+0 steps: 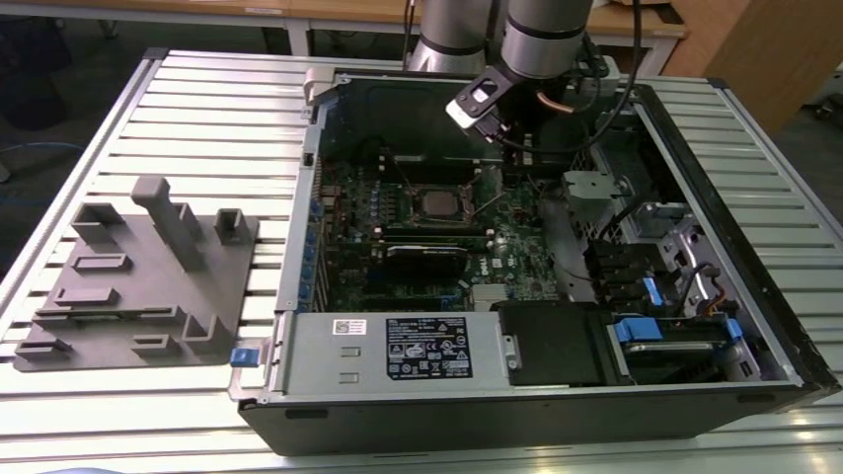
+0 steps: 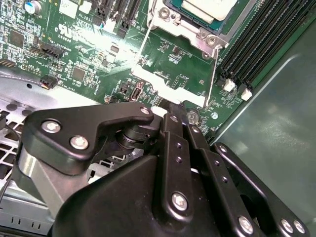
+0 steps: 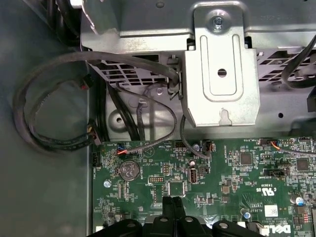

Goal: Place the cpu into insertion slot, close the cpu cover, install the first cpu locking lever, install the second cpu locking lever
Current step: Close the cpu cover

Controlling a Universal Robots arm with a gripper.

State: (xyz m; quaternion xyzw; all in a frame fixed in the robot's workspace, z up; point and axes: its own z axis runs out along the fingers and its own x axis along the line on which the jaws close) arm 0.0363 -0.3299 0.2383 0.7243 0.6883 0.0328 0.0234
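now the end effector [image 3: 172,201], fingers closed on nothing, hangs near the cpu [image 1: 432,203] lying flat, top upward.

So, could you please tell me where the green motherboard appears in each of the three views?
Exterior view: the motherboard lies in the open case, mid-picture, below the arm.
Second wrist view: it lies beyond the gripper, carrying the cpu.
First wrist view: it lies between the gripper and the grey bracket.
Shared landmark: the gripper, over the board in all three.
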